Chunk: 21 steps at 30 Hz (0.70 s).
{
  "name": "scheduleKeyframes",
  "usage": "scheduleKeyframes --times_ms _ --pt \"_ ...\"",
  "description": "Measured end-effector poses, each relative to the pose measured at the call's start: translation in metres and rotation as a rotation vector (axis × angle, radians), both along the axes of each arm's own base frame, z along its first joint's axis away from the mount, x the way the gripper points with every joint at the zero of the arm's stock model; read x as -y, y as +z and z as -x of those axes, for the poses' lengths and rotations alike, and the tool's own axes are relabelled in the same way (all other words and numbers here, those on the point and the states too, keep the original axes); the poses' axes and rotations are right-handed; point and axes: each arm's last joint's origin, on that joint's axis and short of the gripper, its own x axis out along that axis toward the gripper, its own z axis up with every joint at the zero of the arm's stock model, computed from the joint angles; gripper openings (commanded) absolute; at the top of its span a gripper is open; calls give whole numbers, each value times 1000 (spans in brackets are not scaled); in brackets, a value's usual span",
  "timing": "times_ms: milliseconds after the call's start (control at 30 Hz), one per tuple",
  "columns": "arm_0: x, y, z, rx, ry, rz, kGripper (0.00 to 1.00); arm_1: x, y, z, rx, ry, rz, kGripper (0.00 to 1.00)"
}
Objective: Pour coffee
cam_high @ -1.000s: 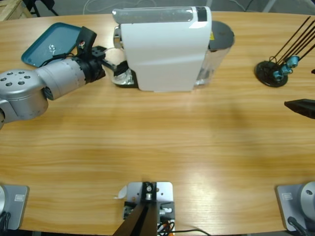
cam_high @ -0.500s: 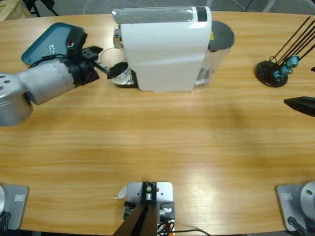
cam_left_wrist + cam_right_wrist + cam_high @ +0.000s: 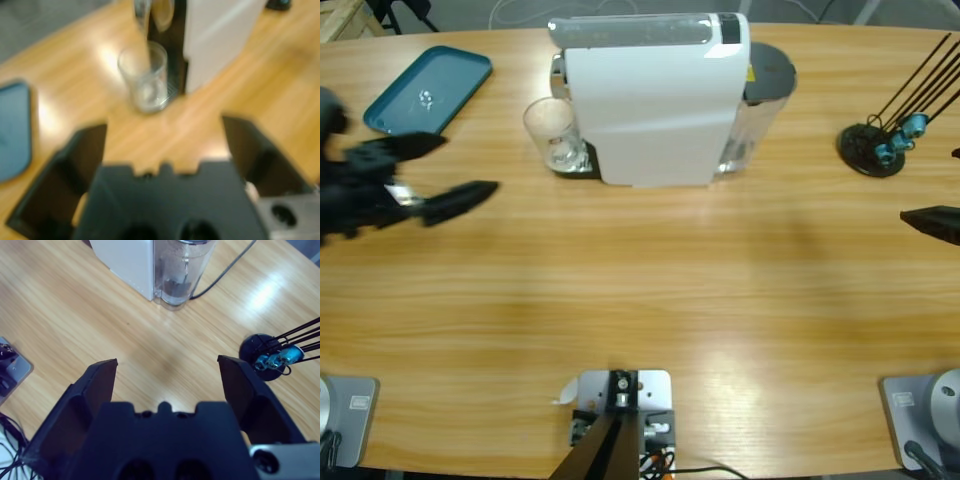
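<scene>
place: robot lab or test bench | evidence: long wooden table [image 3: 650, 290] holds only a staged set | white coffee machine [image 3: 655, 100] at back centre | teal tray [image 3: 428, 88] far left of it | black wire stand [image 3: 872, 148] to its right | power cable [image 3: 225, 270] trails from the machine

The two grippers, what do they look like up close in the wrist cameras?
The left gripper and the right gripper look the same: two broad, matte black jaws with hollowed inner faces, rising from a blocky black body with a notched top edge. A grey plate with a round hole sits at the lower right.

No text, brand or number can be read anywhere — a small yellow label on the coffee machine [image 3: 752, 73] is illegible.
</scene>
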Motion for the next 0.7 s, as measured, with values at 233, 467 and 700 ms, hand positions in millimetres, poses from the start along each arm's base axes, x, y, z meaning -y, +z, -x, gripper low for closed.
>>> scheduleKeyframes --times_ms 233,467,700 --pt "-37 39 25 -18 59 -22 941 -38 53 -50 -97 43 78 0" --pt "-40 37 27 -39 65 -44 941 -63 80 -106 -130 20 78 0" --pt "-38 35 25 -47 65 -55 943 -84 94 -158 -119 25 -31 0"
